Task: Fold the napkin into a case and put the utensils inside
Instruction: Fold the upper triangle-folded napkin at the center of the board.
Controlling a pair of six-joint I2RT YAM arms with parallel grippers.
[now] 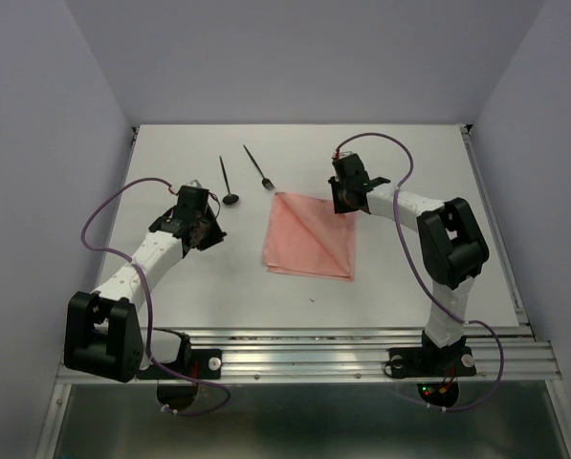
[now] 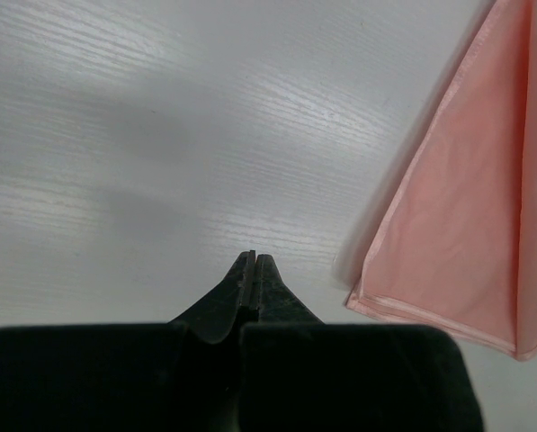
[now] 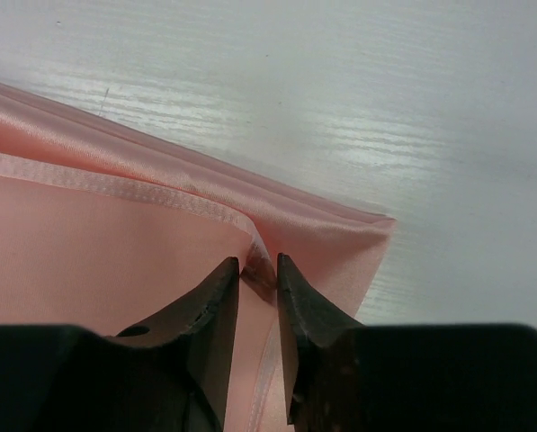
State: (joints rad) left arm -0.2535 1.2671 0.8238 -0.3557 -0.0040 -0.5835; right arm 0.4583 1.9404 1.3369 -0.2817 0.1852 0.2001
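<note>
Right gripper [image 3: 257, 265] jaws stand a little apart, astride the far right corner of the napkin [image 3: 97, 252] (flat, nearly square, no clear long axis); left gripper [image 2: 253, 260] jaws are together, holding nothing.

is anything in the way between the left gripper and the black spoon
Nothing visible. In the top view only bare white table separates the left gripper from the slim black spoon; the black fork and pale pink cloth napkin lie farther right.

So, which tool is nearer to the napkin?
Right. The right tool is at the far right corner of the napkin; the left tool hangs apart, to its left.
</note>
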